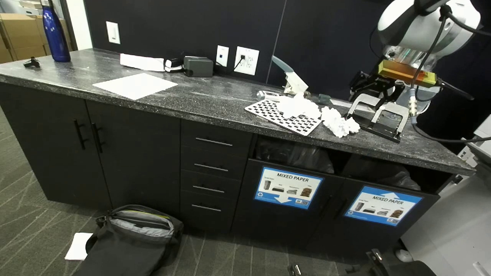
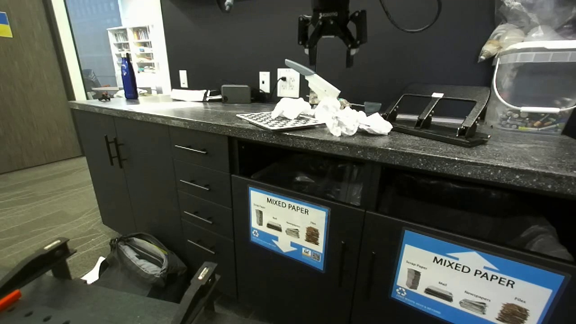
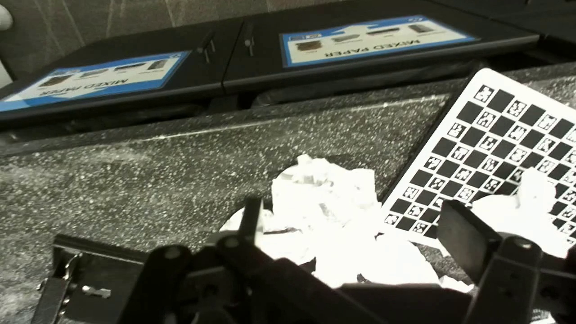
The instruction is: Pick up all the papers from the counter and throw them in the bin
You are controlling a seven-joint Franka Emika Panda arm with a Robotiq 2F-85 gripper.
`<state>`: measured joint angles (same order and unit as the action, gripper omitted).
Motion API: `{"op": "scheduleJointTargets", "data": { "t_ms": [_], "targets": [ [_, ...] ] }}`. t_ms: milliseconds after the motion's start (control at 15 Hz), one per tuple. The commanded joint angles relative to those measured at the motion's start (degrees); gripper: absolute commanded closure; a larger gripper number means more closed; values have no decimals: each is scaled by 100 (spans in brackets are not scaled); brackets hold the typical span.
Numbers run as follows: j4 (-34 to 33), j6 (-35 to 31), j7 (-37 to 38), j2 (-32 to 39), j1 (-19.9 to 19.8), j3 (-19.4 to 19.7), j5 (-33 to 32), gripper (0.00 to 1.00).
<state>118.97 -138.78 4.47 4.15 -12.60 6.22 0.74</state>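
Fingers (image 2: 349, 59) are standing spread wide, gripping nothing, and in an exterior view they are pointing down from well above the counter (image 1: 226, 105). Papers (image 3: 324, 211), crumpled and white, are lying below them just beside the board (image 3: 490, 144), perhaps touching its edge. In the wrist view most of this pile is showing between the two fingertips and spreading beyond them toward the counter's front edge, where the bins (image 1: 287, 199) are standing underneath. Another wad (image 1: 297, 107) is resting on the board; in the wrist view it is showing outside the gap, past the finger on the board's side.

Judging from that line-up, the coming move is turning mostly on height, with perhaps a small shift toward the front edge. Glare is hiding the folds, so no single paper's long axis is showing clearly; the pile as a whole is running at a slant across the wrist view.

Behind the papers a tool (image 2: 315, 81) is sticking up, and a careless descent could be brushing it; its depth from the fingers is not showing. On the side away from the board, a stand (image 2: 436, 135) is sitting near the pile. Above the counter's bin end the arm (image 1: 418, 32) is hanging with its wrist bent downward.
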Motion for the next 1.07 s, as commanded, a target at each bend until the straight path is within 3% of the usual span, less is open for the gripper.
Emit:
{"op": "scheduleJointTargets", "data": {
  "t_ms": [0, 467, 1000],
  "targets": [
    [-881, 327, -99, 798, 43, 215, 104, 0],
    [-1959, 363, -373, 2348, -6, 118, 227, 0],
    [-2682, 387, -883, 2991, -102, -50, 256, 0]
  ]
}}
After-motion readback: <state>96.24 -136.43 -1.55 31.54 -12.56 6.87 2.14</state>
